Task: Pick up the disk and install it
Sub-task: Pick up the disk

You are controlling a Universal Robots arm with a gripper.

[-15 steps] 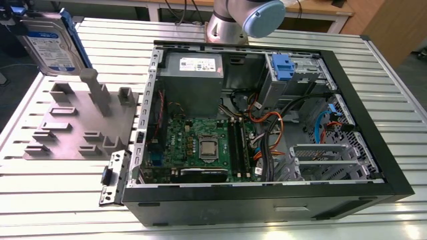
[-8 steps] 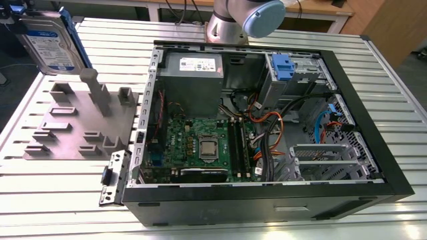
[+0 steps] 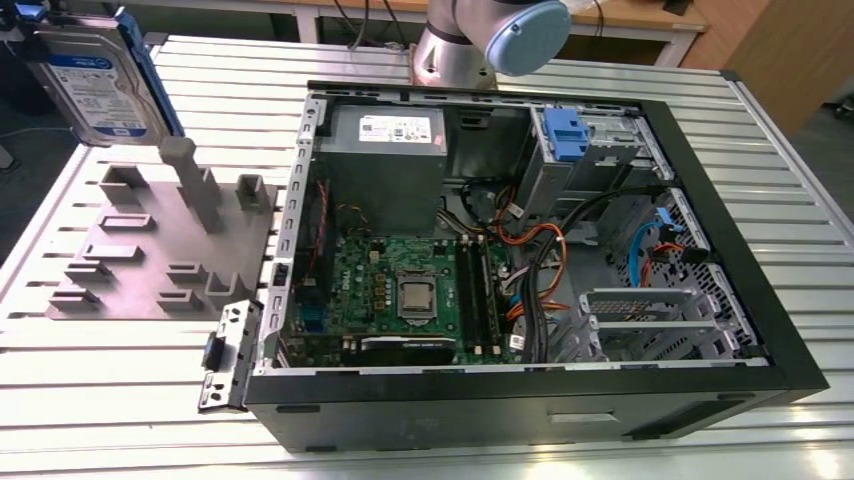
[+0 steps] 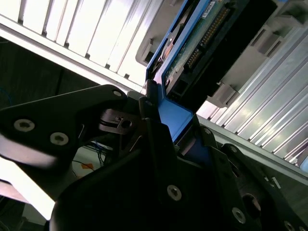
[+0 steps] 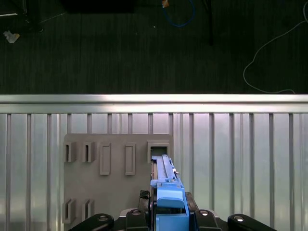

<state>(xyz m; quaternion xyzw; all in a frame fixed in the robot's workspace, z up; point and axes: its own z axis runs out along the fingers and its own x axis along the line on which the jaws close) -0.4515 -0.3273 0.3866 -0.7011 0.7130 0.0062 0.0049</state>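
Right, hand (image 5: 169, 214) clamped on disk (image 3: 91, 80) over fixture plate (image 3: 147, 260): I'd hold grip firm & disk upright.

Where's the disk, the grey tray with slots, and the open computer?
disk (image 3: 91, 75): exterior view, on its white-and-blue label.
tray (image 3: 147, 245): exterior view, on a flat bare part.
computer (image 3: 507, 400): exterior view, on its black outer wall.

Disk (image 3: 94, 75) above fixture plate (image 3: 134, 270); plate at exterior view's left of computer case (image 3: 534, 405)
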